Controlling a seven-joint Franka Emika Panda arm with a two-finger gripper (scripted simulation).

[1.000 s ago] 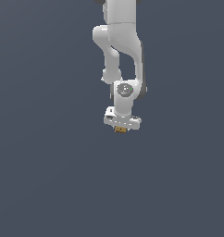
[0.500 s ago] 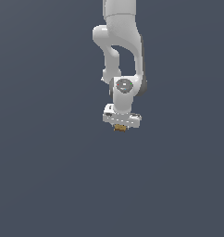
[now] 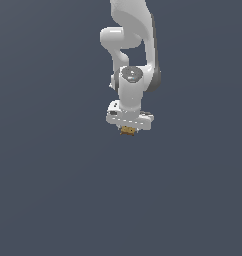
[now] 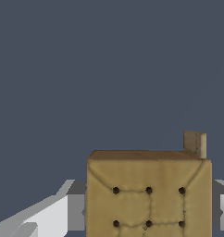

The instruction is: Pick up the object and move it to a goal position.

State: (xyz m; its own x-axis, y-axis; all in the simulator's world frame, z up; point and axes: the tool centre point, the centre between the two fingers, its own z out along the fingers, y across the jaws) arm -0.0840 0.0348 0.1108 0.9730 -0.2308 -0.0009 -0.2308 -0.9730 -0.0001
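The object [image 3: 127, 130] is a small tan-brown block showing just below the white gripper [image 3: 128, 129] in the exterior view, mostly hidden by the hand. Up close in the wrist view, the object [image 4: 148, 194] fills the space between the grey fingers [image 4: 77, 210], its top face marked with several dark dots. A small tan tab sticks up at one far corner of it. The gripper is shut on the object. The arm hangs down from the top of the exterior view with the hand pointing downward.
A plain dark grey-blue surface [image 3: 53, 190] fills everything around the arm in both views. No other item shows.
The hand with the block has moved slightly upward in the exterior view over the last second. The grip on the block is unchanged.
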